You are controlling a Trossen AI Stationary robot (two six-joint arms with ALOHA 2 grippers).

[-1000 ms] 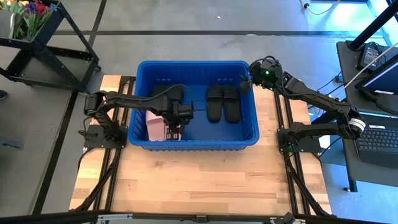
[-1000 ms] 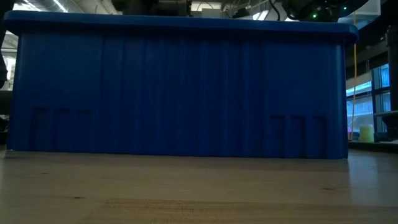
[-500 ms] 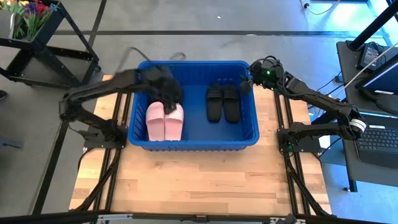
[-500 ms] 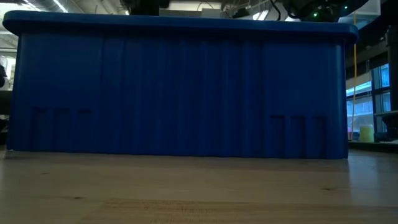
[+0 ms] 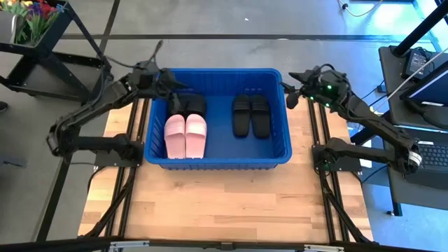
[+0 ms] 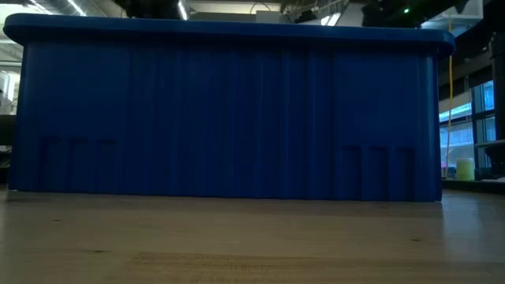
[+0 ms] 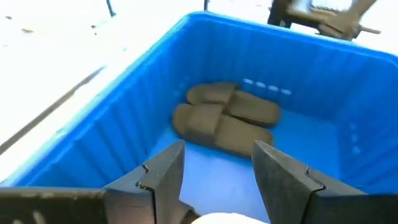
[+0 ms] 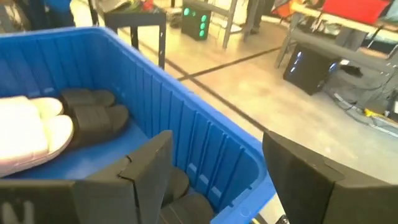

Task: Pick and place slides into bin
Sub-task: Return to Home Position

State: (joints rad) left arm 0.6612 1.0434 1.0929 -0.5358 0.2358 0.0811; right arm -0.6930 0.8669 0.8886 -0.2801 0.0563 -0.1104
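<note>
In low view — slides point(image 5: 185, 135) behind bin point(image 6: 229, 110)

The large rectangular blue plastic bin point(image 5: 217, 162) stood on my surface point(image 5: 231, 203). Inside lay two pale pink slides point(image 5: 185, 135) side by side, two black slides point(image 5: 194, 105) just behind them, another black pair point(image 5: 250, 115) to my right.

Bin point(image 5: 217, 71) — blue moulded plastic, ribbed walls, slight sheen on the rim. Table point(image 5: 224, 203) is pale wood planks, matt, grain visible. Pink slides point(image 5: 185, 135) look smooth and foam-like, matt; black slides point(image 5: 251, 115) have the same dull finish. Left gripper point(image 7: 217, 152) fingers point(image 7: 165, 177) — dark matt plastic, hard-edged.
</note>
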